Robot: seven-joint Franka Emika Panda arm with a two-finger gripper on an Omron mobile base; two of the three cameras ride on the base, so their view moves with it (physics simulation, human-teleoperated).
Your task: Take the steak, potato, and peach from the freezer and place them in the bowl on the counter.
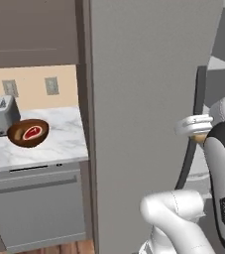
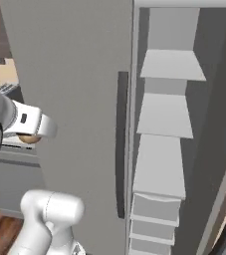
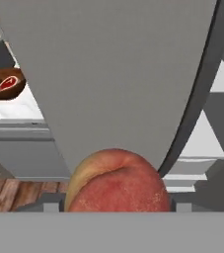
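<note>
Peach [image 3: 117,182]: clamped in my gripper [image 1: 199,133], beside freezer door [image 1: 148,99]. Bowl [image 1: 28,133]: on counter [image 1: 59,139], well off to my left beyond door, steak [image 1: 33,132] inside. Door between us.

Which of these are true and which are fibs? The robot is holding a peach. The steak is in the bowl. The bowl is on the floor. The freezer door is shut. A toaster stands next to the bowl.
1. The gripper holds the peach: true.
2. The steak lies in the bowl: true.
3. The bowl is on the floor: false; it sits on the counter.
4. The freezer door is shut: false; it stands open, with the shelves showing.
5. A toaster stands next to the bowl: true.
</note>
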